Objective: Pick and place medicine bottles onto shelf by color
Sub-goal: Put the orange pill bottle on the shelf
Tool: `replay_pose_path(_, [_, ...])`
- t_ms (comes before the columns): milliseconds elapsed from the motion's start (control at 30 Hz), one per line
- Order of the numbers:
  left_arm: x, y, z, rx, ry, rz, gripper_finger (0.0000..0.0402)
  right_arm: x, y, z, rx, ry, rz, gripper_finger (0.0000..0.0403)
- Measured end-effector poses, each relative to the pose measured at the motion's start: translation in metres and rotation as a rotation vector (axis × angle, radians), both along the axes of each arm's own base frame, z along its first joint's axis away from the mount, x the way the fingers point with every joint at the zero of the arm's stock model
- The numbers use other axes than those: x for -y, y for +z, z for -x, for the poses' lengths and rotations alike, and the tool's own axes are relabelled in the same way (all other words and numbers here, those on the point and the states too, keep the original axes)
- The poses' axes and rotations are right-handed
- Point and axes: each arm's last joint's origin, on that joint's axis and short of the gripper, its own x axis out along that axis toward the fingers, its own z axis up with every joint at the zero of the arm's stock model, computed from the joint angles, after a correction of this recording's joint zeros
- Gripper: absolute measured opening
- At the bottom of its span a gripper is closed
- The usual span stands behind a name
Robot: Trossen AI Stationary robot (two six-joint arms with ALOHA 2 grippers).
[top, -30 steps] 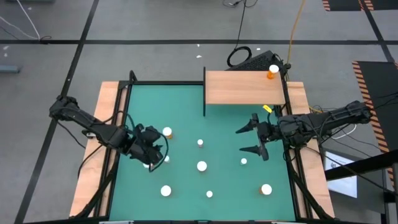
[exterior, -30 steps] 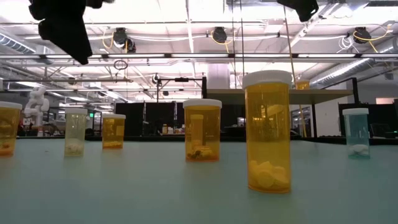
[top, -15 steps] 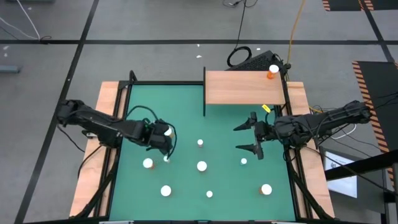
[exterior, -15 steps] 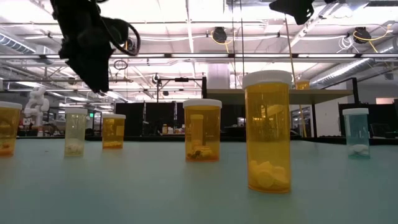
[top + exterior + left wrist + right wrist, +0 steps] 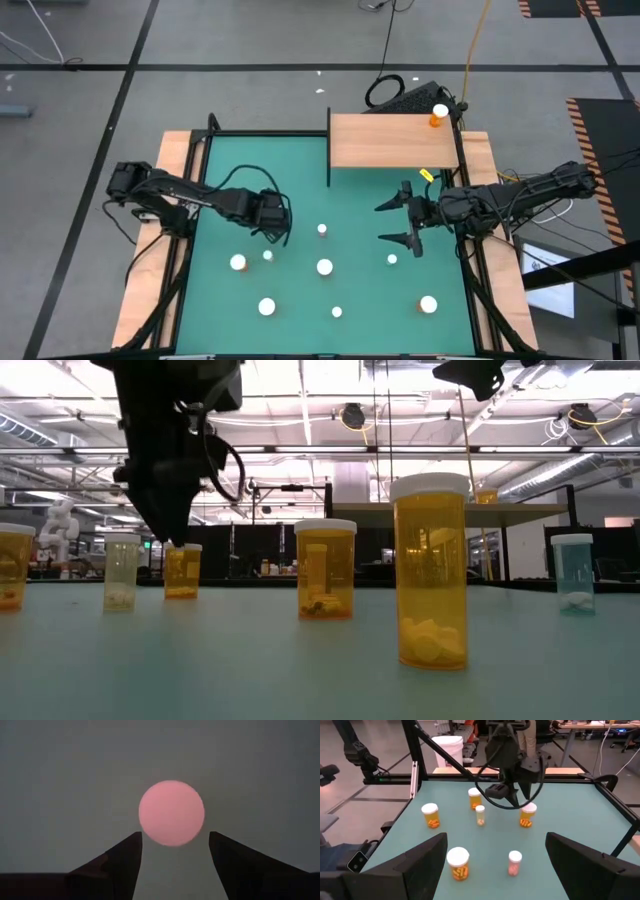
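Observation:
An orange medicine bottle (image 5: 182, 572) with a round white cap (image 5: 171, 813) stands upright on the green mat (image 5: 300, 180). My left gripper (image 5: 272, 215) hangs just above it, pointing down. It is open, one finger on each side of the cap, touching nothing. In the high view this gripper covers the bottle. My right gripper (image 5: 385, 222) waits open above the mat's right part, holding nothing. The shelf (image 5: 392, 140) is at the far edge, with one orange bottle (image 5: 438, 115) standing on its far right corner.
Several more bottles stand upright on the mat: larger ones (image 5: 238, 262), (image 5: 325, 267), (image 5: 266, 306), (image 5: 428, 304) and small ones (image 5: 267, 255), (image 5: 322, 229), (image 5: 392, 259), (image 5: 337, 312). Wooden strips (image 5: 165, 220) frame the mat's sides. A black cable loop (image 5: 385, 90) lies beyond the shelf.
My left gripper has gone toward the table's right and far edges and down, from above the mat's left part to just over the orange bottle. No bottle has moved.

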Motion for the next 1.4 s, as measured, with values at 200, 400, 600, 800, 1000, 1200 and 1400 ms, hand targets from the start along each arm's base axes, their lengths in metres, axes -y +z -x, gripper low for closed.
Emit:
replay_pose_path(200, [-0.007,-0.006,-0.005,-0.011,0.005,0.0,0.0235,0.0,0.0,0.0,0.0,0.0,0.0,0.0334])
replay_pose_path(400, [-0.013,-0.007,-0.007,-0.004,0.008,-0.001,0.0235,0.0,0.0,0.0,0.0,0.0,0.0,0.0334])
replay_pose_path(600, [-0.019,-0.008,-0.007,-0.015,0.005,0.01,0.0259,0.0,0.0,0.0,0.0,0.001,0.0,0.0334])
replay_pose_path(800, [-0.027,-0.008,-0.008,-0.015,0.007,0.008,0.0319,0.0,0.0,0.0,0.0,0.001,0.0,0.0334])
replay_pose_path(1000, [-0.032,-0.007,-0.012,0.024,-0.012,0.004,0.0341,0.0,0.0,0.0,0.0,0.001,0.0,0.0334])
replay_pose_path(1200, [-0.031,-0.009,-0.013,0.016,-0.022,0.064,0.0296,0.0,0.0,0.0,0.0,0.001,0.0,0.0334])
replay_pose_path(1400, [-0.031,-0.01,-0.013,0.012,-0.033,0.064,0.0229,0.0,0.0,0.0,0.001,0.003,0.007,0.0334])
